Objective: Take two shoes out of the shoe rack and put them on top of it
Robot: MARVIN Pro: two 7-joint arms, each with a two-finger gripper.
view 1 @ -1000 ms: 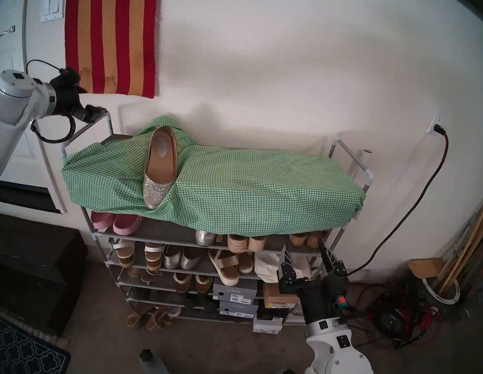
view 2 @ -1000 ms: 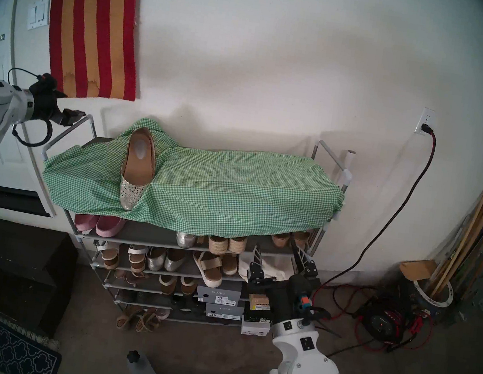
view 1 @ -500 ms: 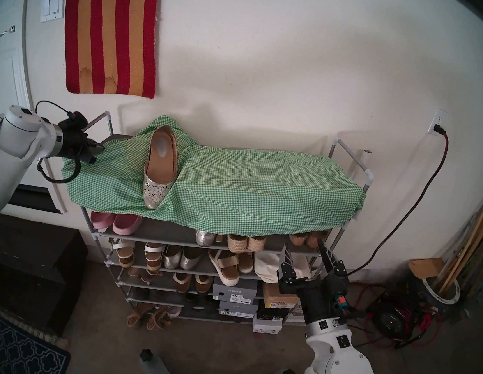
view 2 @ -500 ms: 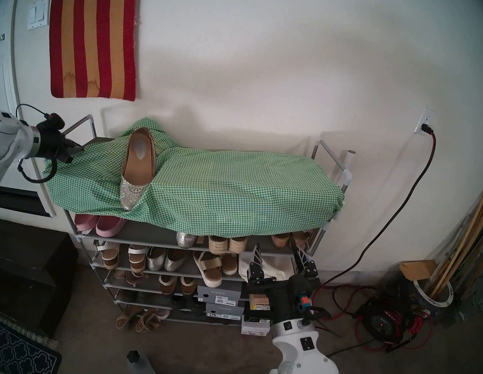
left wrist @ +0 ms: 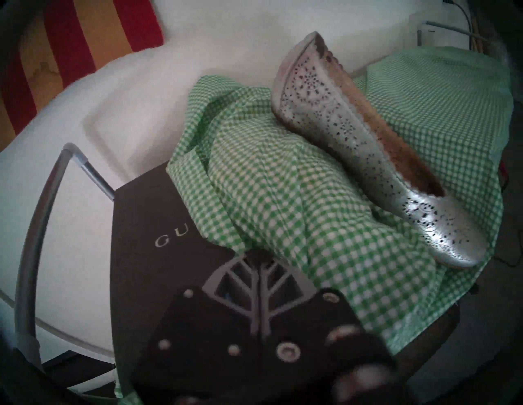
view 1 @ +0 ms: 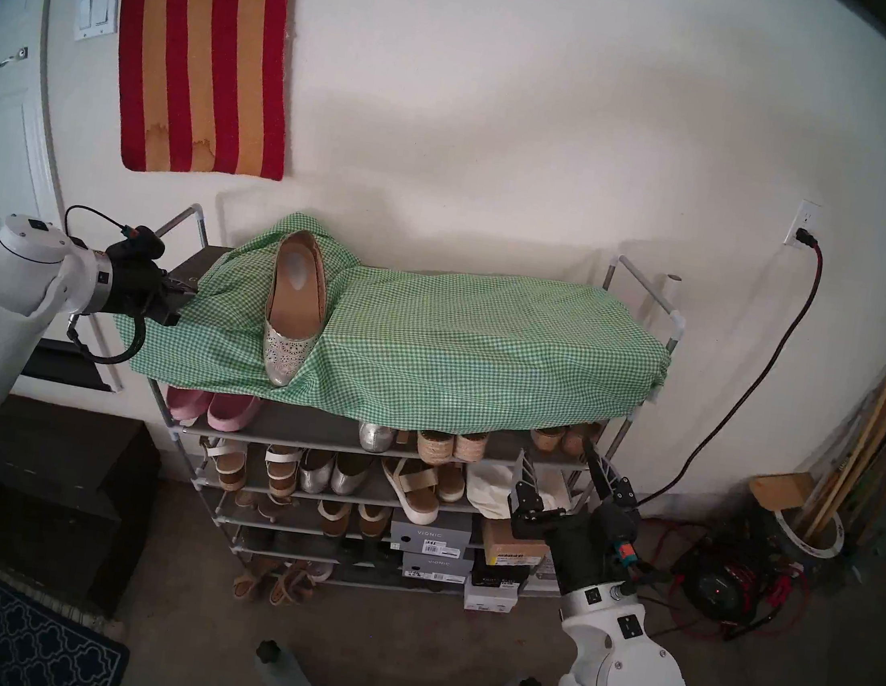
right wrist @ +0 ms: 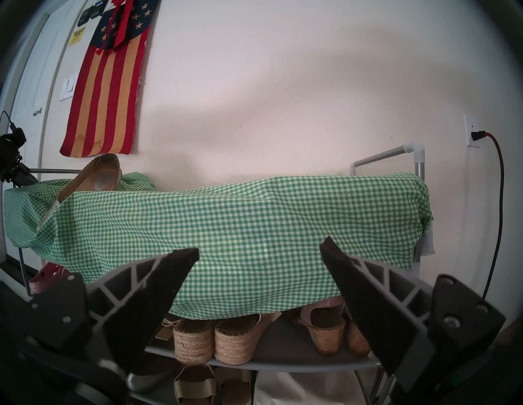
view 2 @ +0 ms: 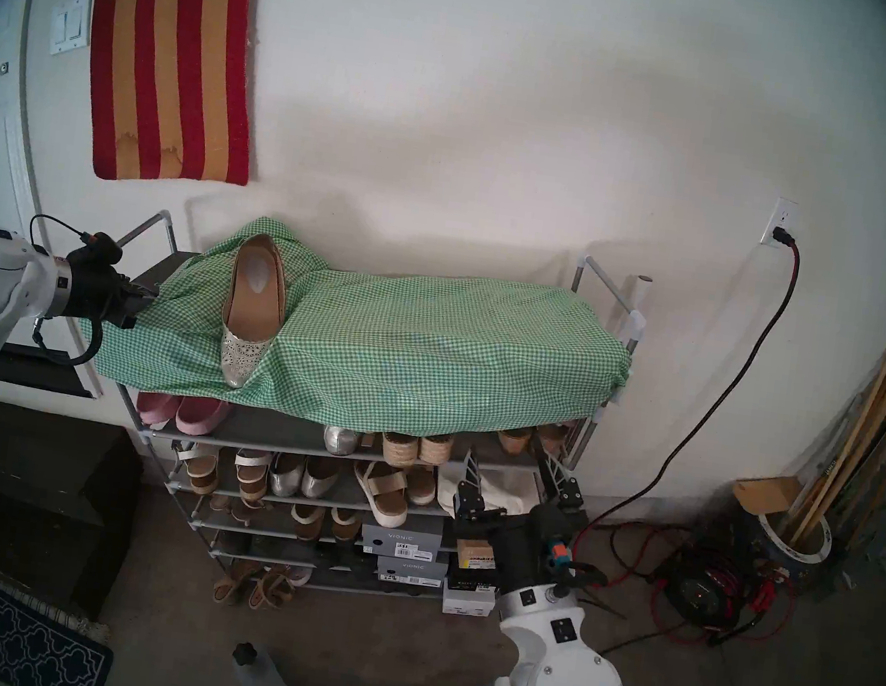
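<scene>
Left wrist view shows the left gripper (left wrist: 261,271), fingers pressed together on the green gingham cloth (left wrist: 283,198), with the perforated silver flat (left wrist: 368,150) lying just beyond atop the shoe rack (view 1: 187,222), heel toward the wall, far from the splayed right gripper (view 1: 559,464).

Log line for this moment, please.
left gripper: shut on green checked cloth | right gripper: open, idle | perforated silver flat: atop shoe rack
</scene>
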